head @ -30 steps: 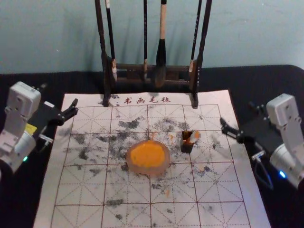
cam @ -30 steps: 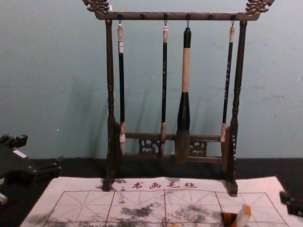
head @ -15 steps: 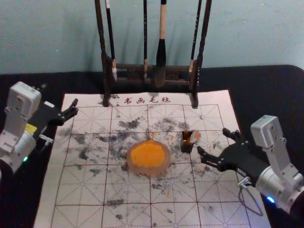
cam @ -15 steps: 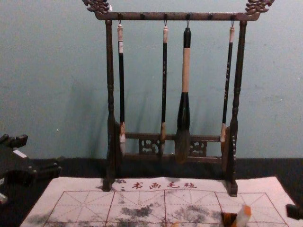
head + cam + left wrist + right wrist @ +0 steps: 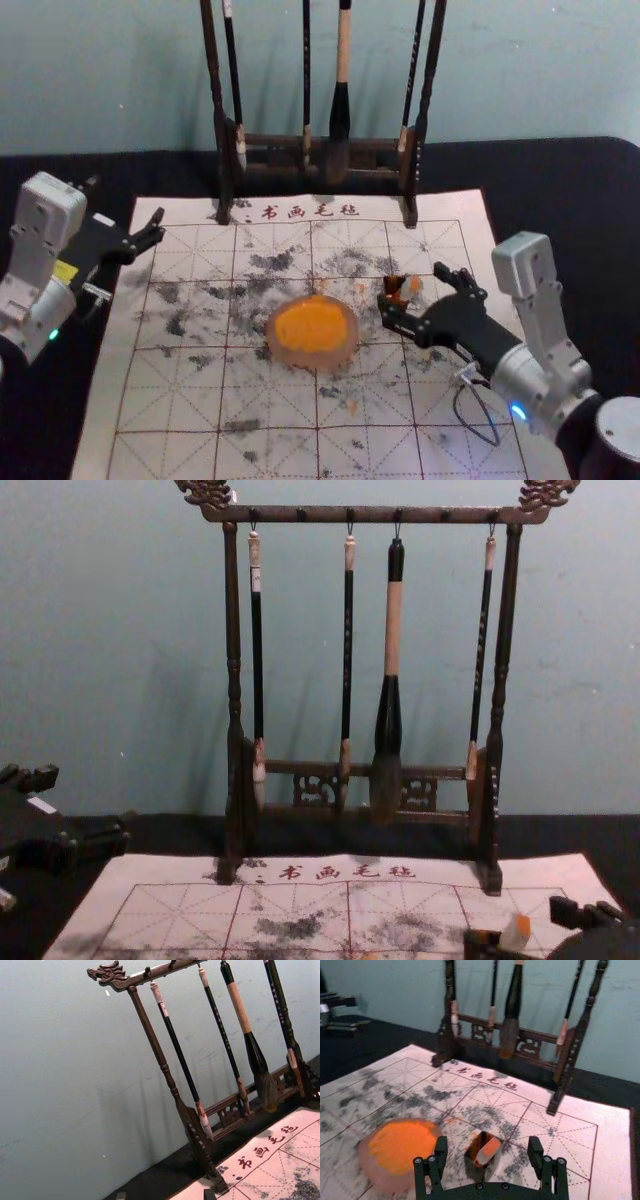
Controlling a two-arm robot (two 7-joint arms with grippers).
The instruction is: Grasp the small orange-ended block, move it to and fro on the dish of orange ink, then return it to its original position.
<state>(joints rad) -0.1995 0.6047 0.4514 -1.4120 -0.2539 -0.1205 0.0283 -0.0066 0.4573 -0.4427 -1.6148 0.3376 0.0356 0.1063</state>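
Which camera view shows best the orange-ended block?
The right wrist view: close up, the block leans in its dark box between the open fingers of the right gripper. The head view shows it smaller, beside that gripper; the chest view, its upper part.

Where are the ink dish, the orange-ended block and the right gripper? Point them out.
Ink dish (image 5: 311,361): head view, near rim.
Orange-ended block (image 5: 491,1148): right wrist view, orange end.
Right gripper (image 5: 411,285): head view, midway between its fingertips.

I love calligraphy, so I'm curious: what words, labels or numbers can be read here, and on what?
"书画毛毡": on the mat.
Characters on two thin brushes: too small to read.
White label on the chest view's leftmost brush: unreadable.
Yellow label on the left arm: unreadable.
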